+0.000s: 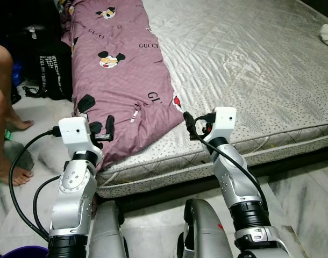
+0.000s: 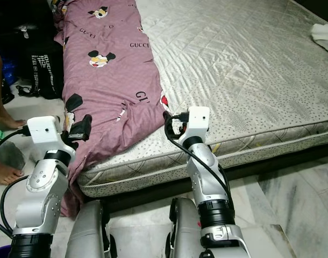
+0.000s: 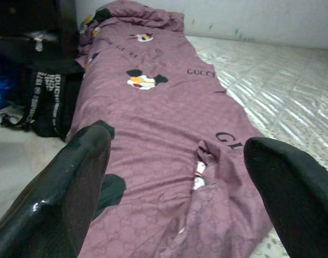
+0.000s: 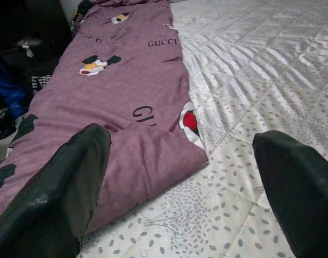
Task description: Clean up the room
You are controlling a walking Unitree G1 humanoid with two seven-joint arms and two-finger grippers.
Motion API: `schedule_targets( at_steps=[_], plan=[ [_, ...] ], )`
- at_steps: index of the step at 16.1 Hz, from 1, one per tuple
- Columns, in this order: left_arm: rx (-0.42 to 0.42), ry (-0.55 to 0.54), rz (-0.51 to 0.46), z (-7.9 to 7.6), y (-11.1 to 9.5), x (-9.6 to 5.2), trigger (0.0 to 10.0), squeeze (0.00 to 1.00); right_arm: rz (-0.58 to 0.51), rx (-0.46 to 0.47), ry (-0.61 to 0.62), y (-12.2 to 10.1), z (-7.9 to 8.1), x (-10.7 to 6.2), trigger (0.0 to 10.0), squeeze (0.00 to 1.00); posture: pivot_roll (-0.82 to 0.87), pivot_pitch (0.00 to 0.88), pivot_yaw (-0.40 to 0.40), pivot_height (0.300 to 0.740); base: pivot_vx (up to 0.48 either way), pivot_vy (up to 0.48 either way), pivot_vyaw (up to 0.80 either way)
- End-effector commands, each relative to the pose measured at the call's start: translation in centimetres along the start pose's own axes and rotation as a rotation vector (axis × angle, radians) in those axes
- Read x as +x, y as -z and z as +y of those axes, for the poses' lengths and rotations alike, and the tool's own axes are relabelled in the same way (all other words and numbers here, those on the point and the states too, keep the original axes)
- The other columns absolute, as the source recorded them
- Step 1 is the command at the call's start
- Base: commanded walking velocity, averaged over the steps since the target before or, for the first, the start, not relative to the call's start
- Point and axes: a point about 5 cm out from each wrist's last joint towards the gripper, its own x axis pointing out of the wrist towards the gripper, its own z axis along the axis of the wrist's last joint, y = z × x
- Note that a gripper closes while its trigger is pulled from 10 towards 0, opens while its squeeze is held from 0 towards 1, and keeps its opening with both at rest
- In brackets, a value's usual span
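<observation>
Both grippers spread wide — left gripper [image 1: 98, 130] and right gripper [image 1: 196, 124] poised at the purple blanket's [image 1: 121, 75] near edge on the bed [image 1: 250, 70], likely to grasp it.

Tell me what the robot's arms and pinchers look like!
Both arms are shiny silver metal tubes with rounded joints. Near each wrist sits a white box, and black cables loop from the boxes down along the arms. The left gripper and the right gripper each have two long black fingers, smooth, a bit glossy and rounded at the tips.
</observation>
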Motion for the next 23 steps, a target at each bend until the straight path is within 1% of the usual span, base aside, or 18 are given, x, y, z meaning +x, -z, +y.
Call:
schedule_targets(
  at_steps=[1, 2, 5, 7, 8, 10, 13, 15, 16, 17, 18, 19, 20, 21, 22, 23],
  plan=[
    [0.004, -0.013, 0.006, 0.1, 0.1, 0.1, 10.0, 0.0, 0.001, 0.001, -0.005, 0.1, 0.0, -0.2, 10.0, 0.0, -0.05, 0.103, -0.034, 0.575, 0.0, 0.0, 0.0],
    [0.001, -0.01, -0.003, -0.1, 0.0, 0.0, 10.0, 0.0, 0.004, 0.0, -0.005, 0.1, -0.1, -0.2, 10.0, 0.0, -0.05, 0.104, -0.035, 0.565, 0.0, 0.0, 0.0],
    [-0.011, -0.021, -0.008, -0.1, 0.0, 0.0, 10.0, 0.0, 0.019, -0.002, -0.007, 0.3, -0.1, -0.2, 10.0, 0.0, -0.05, 0.104, -0.039, 0.555, 0.0, 0.0, 0.0],
    [-0.039, -0.049, -0.002, 0.1, 0.1, -0.1, 10.0, 0.0, 0.024, -0.001, -0.008, 0.3, -0.1, -0.2, 10.0, 0.0, -0.05, 0.102, -0.04, 0.555, 0.0, 0.0, 0.0],
    [-0.067, -0.081, 0.01, 0.5, 0.3, 0.1, 10.0, 0.0, 0.024, -0.003, -0.007, 0.3, -0.1, -0.2, 10.0, 0.0, -0.06, 0.102, -0.037, 0.555, 0.0, 0.0, 0.0],
    [-0.092, -0.113, 0.026, 0.9, 0.6, 0.2, 10.0, 0.0, 0.021, -0.003, 0.004, 0.3, -0.3, -0.5, 10.0, 0.0, -0.06, 0.103, -0.035, 0.555, 0.0, 0.0, 0.0],
    [-0.128, -0.16, 0.051, 1.4, 1.0, 0.5, 10.0, 0.0, 0.007, 0.004, 0.037, -0.4, -1.4, -1.5, 10.0, 0.0, -0.09, 0.122, -0.031, 0.555, 0.0, 0.0, 0.0],
    [-0.133, -0.173, 0.079, 1.6, 1.4, 1.1, 10.0, 0.0, 0.024, -0.027, 0.093, -0.5, -3.6, -3.3, 10.0, 0.0, -0.11, 0.164, -0.033, 0.555, 0.0, 0.0, 0.0],
    [-0.132, -0.171, 0.093, 1.7, 1.5, 1.4, 10.0, 0.0, 0.034, -0.032, 0.114, -0.5, -4.4, -3.9, 10.0, 0.0, -0.12, 0.171, -0.033, 0.555, 0.0, 0.0, 0.0],
    [-0.129, -0.172, 0.12, 1.9, 1.9, 2.0, 10.0, 0.0, 0.046, -0.072, 0.138, -0.6, -5.7, -4.9, 10.0, 0.0, -0.14, 0.189, -0.031, 0.555, 0.0, 0.0, 0.0],
    [-0.132, -0.172, 0.125, 2.1, 2.0, 2.3, 10.0, 0.0, 0.057, -0.083, 0.154, -0.5, -6.4, -5.7, 10.0, 0.0, -0.15, 0.201, -0.03, 0.555, 0.0, 0.0, 0.0],
    [-0.132, -0.17, 0.14, 2.2, 2.2, 2.7, 10.0, 0.0, 0.073, -0.096, 0.18, -0.5, -7.3, -6.8, 10.0, 0.0, -0.17, 0.219, -0.029, 0.555, 0.0, 0.0, 0.0],
    [-0.134, -0.169, 0.145, 2.2, 2.3, 2.8, 10.0, 0.0, 0.083, -0.102, 0.198, -0.7, -7.8, -7.8, 10.0, 0.0, -0.2, 0.237, -0.031, 0.55, 0.0, 0.0, 0.0],
    [-0.137, -0.163, 0.149, 2.1, 2.3, 3.3, 10.0, 0.0, 0.097, -0.108, 0.215, -0.8, -8.3, -8.7, 10.0, 0.0, -0.21, 0.251, -0.033, 0.541, 0.0, 0.0, 0.0],
    [-0.138, -0.15, 0.159, 1.9, 2.5, 4.0, 10.0, 0.0, 0.118, -0.132, 0.23, -0.9, -8.9, -9.6, 10.0, 0.0, -0.22, 0.26, -0.037, 0.541, 0.0, 0.0, 0.0],
    [-0.146, -0.129, 0.172, 1.3, 2.7, 4.7, 10.0, 0.0, 0.135, -0.146, 0.237, -0.9, -9.4, -10.4, 10.0, 0.0, -0.24, 0.267, -0.042, 0.541, 0.0, 0.0, 0.0]
  ],
)
